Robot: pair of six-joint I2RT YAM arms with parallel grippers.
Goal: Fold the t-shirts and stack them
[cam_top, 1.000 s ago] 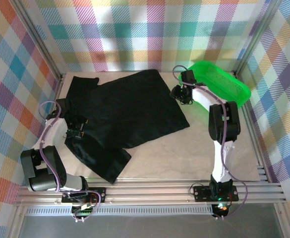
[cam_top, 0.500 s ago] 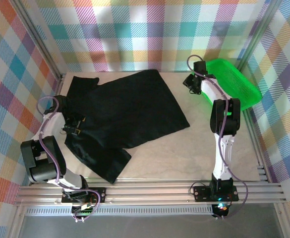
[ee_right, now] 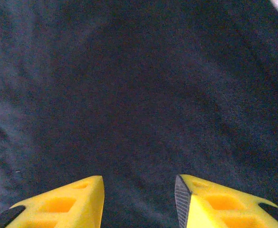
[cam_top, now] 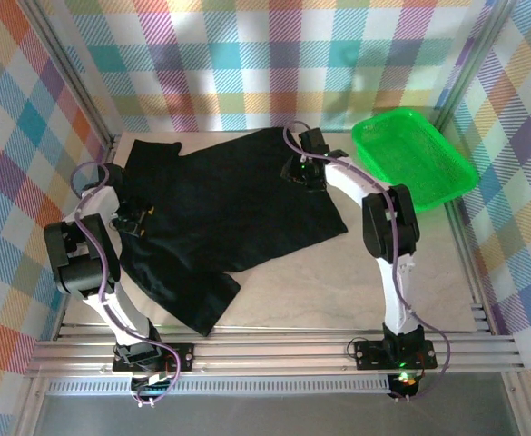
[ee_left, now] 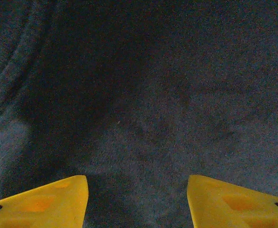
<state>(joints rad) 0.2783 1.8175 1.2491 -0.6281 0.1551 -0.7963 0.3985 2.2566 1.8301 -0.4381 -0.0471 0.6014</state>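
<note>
Overhead I see the plain black soft-cloth t-shirt point(cam_top: 238, 209) spread out on the pale counter point(cam_top: 374, 272), well left of the bright green plastic mesh basket point(cam_top: 415, 159) in the far right corner. The left claw point(cam_top: 129, 221) is over the shirt's left edge, and the right claw point(cam_top: 303, 171) is over its far right edge. The wrist views add detail: the yellow fingers point(ee_left: 48, 199) of both claws are spread apart, unclamped, close above dark cloth. Bare counter lies along the shirt's near and right sides.

T-shirt point(ee_left: 143, 95) outline mostly beyond wrist-view edges
</note>
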